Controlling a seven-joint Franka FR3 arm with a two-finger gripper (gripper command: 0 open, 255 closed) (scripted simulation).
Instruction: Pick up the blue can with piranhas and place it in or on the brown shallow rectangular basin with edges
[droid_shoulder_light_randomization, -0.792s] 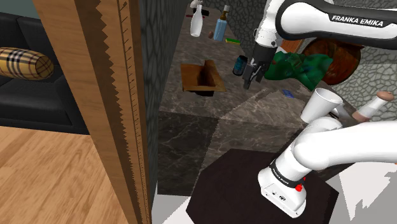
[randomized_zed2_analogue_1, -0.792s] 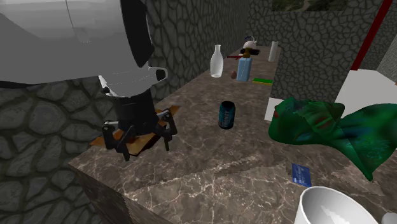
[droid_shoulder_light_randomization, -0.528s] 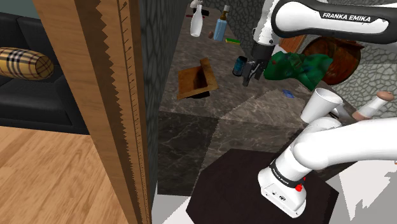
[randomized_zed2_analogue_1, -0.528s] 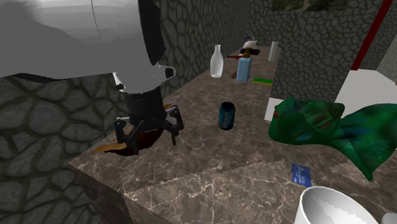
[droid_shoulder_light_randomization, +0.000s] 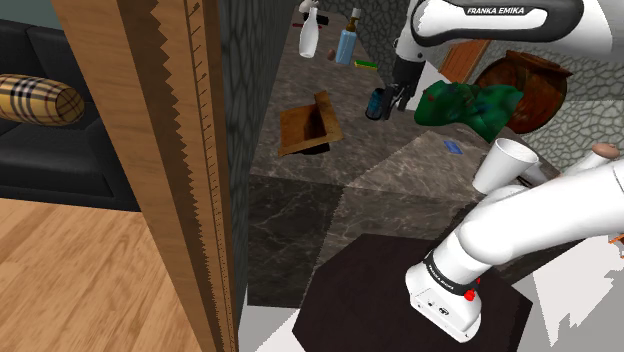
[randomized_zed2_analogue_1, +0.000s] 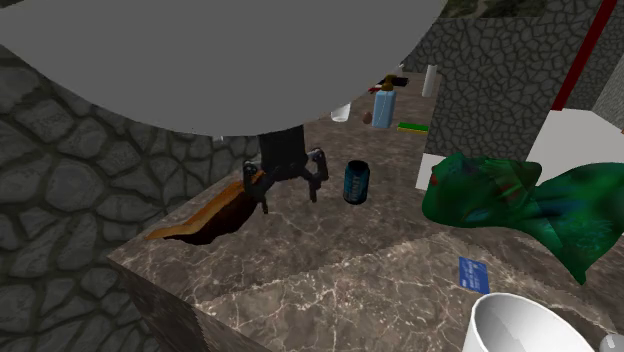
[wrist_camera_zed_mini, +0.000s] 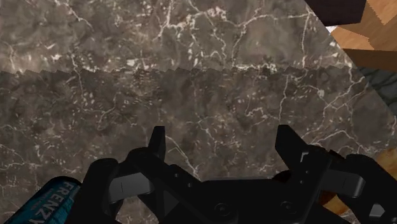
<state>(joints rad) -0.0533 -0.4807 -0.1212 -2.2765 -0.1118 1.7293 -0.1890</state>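
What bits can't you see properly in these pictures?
- Can: wrist view, cut off by the bottom edge and partly behind the hand; the label reads "FRENZY".
- Tray: second exterior view, one end is behind the hand.
- Bottle: second exterior view, the grey arm covers all but its base.
- Cup: second exterior view, cut off by the bottom edge.

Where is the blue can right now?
In the second exterior view the blue can stands upright on the counter, just right of the open end effector and left of the green cloth.
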